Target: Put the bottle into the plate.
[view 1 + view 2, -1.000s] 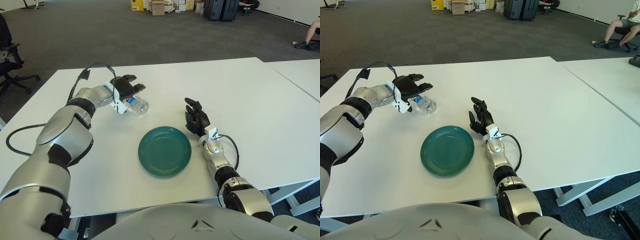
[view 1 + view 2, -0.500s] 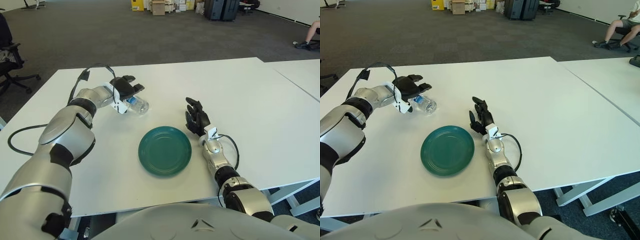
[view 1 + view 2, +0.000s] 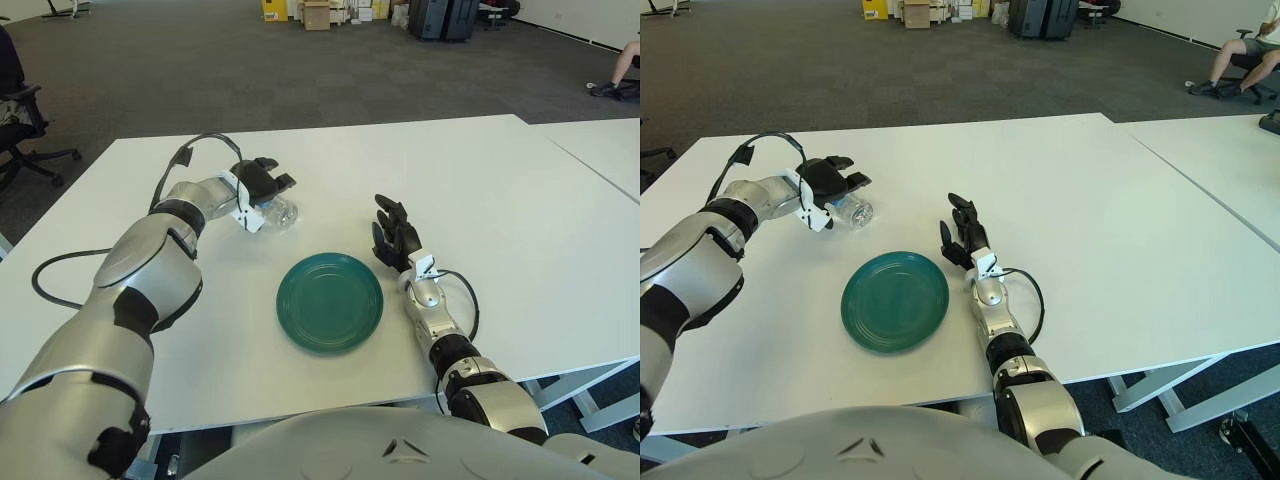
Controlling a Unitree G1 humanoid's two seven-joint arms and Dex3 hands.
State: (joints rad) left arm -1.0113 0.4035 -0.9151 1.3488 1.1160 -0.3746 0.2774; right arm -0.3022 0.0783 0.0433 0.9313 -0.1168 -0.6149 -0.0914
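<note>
Two hands over the white table (image 3: 500, 180): left hand (image 3: 257, 184) hovers open at the clear bottle (image 3: 277, 212), lying up-left of the green plate (image 3: 329, 301); right hand (image 3: 396, 237), fingers loosely spread, sits beside the plate's right edge.

Nothing readable anywhere here, the bottle (image 3: 276, 211) label is just a blue blur to me.

You are looking across a white counter (image 3: 520, 190) adjoining a second one (image 3: 600, 150), dark grey carpet (image 3: 200, 70) stretching to stacked boxes (image 3: 316, 14), an office chair (image 3: 20, 110) standing at left.
</note>
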